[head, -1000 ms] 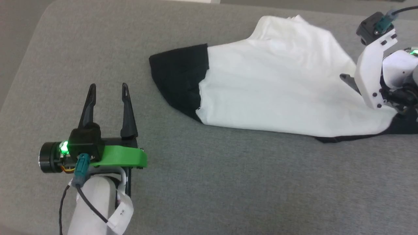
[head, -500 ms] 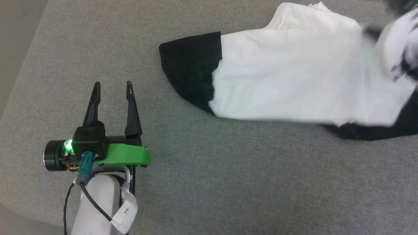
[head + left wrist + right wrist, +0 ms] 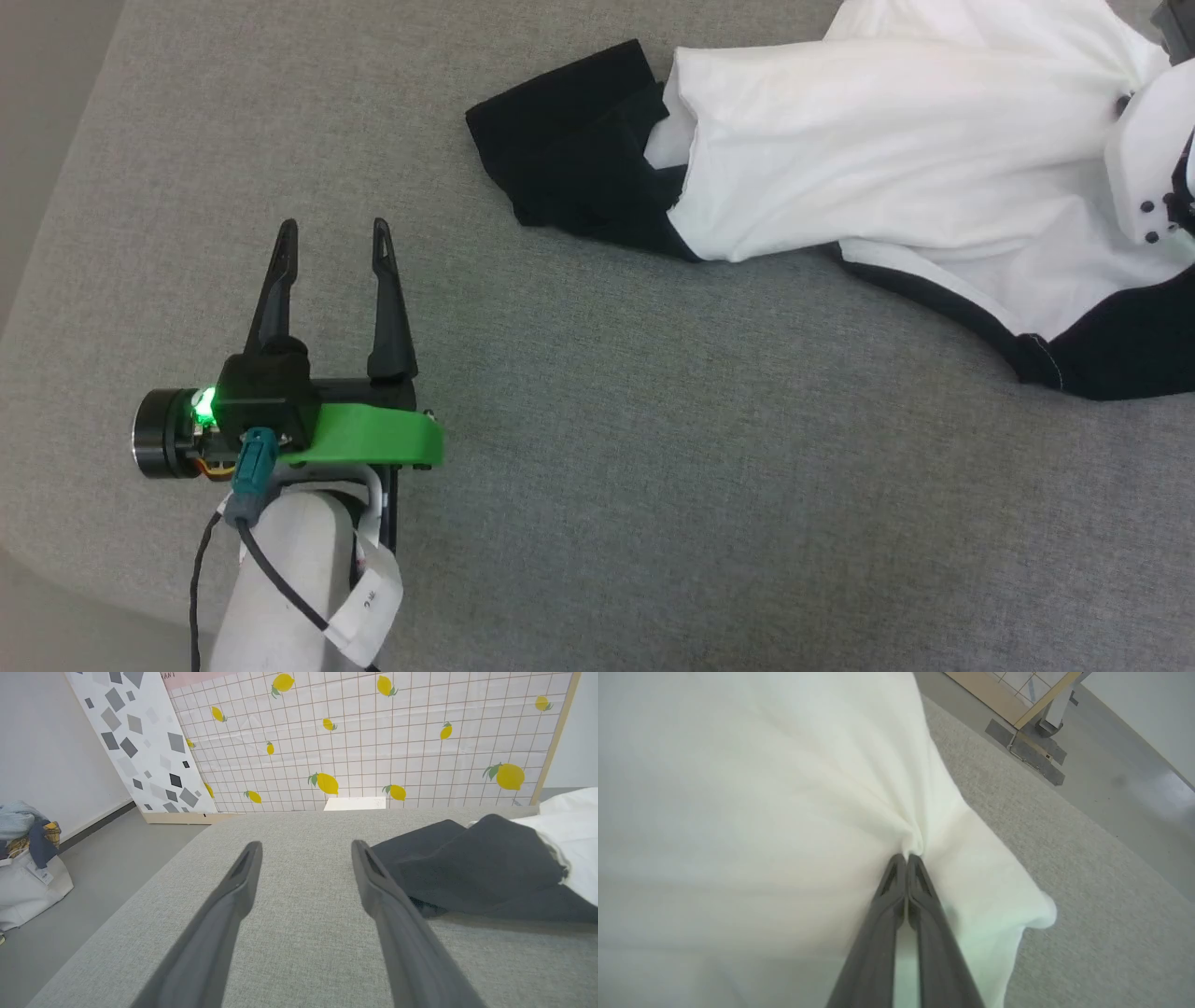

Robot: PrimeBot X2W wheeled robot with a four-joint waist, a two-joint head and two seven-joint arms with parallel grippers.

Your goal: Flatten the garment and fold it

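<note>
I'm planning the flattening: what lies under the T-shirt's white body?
From under the T-shirt's white body, black sleeve fabric sticks out at the left end, on the grey cushion. Whatever lies beneath the middle is covered.

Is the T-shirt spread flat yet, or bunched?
Bunched: the white cotton T-shirt with black sleeves lies creased and folded over itself on the grey cushion, its cloth puckered where the shut right pincer pinches it.

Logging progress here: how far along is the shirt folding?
Done: nothing; the shirt lies crumpled on the cushion, black sleeve bunched. In hand: right fingers pinch its white cloth; left fingers open, off the shirt. Left: flattening, then folding.
</note>
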